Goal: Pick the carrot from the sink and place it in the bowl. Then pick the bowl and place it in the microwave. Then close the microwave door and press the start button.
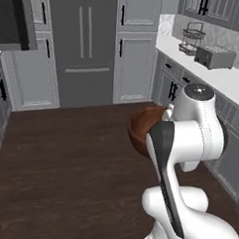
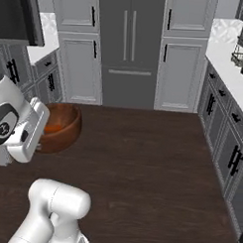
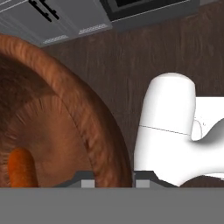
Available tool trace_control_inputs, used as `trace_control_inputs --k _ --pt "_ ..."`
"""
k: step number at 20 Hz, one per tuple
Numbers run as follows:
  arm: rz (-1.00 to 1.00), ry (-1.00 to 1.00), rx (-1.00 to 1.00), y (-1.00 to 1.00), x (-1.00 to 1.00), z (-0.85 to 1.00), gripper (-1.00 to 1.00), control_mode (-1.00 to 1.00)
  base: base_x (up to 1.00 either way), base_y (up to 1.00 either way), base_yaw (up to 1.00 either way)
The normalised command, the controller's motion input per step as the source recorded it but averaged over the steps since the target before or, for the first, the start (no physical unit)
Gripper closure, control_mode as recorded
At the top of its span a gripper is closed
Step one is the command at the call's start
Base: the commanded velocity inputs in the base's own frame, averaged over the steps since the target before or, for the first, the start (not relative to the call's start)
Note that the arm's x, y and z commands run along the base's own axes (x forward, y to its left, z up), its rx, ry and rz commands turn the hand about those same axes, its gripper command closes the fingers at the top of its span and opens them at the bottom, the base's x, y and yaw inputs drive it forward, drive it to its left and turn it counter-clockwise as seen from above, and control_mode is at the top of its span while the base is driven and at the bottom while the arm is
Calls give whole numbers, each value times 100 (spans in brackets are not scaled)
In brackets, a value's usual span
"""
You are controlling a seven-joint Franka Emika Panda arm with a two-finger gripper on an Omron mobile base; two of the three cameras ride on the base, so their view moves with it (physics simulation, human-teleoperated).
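While the bowl (image 1: pixel 141 126) is carried in the air above the dark wood floor (image 1: pixel 64 163), it is largely hidden in the left base view behind the white arm, and just its reddish-brown left part is seen. In the right base view the bowl (image 2: pixel 61 125) is seen more fully at the left, beside the white hand, and a strip of orange, the carrot (image 2: pixel 54 129), is made out low inside it. In the hand view the carrot (image 3: pixel 21 168) is shown plainly, lying at the bottom of the glossy inside at the lower left, and the rim (image 3: pixel 103 144) is seen running down between the two finger tips. The gripper (image 3: pixel 112 183) is thus shown with its jaws closed on the bowl's wall, one tip inside and one outside. To the right in the left base view, a toaster (image 1: pixel 214 57) and a wire rack (image 1: pixel 192 38) are seen on the worktop (image 1: pixel 228 80). Tall grey doors (image 2: pixel 128 49) are seen at the back, centred in the right base view.
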Motion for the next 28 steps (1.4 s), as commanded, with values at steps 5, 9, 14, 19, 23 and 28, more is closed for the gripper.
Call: trace_control_inputs --k 5,9,14,19,23,28 --pt "0 0 0 0 0 0 100 100 100 -41 14" --pt "0 0 0 0 0 0 100 100 100 -33 33" --pt "0 0 0 0 0 0 100 100 100 -41 42" --pt "0 0 0 0 0 0 100 100 100 -44 44" --pt "0 0 0 0 0 0 100 100 100 -60 45" --pt "0 0 0 0 0 0 100 100 97 -70 47"
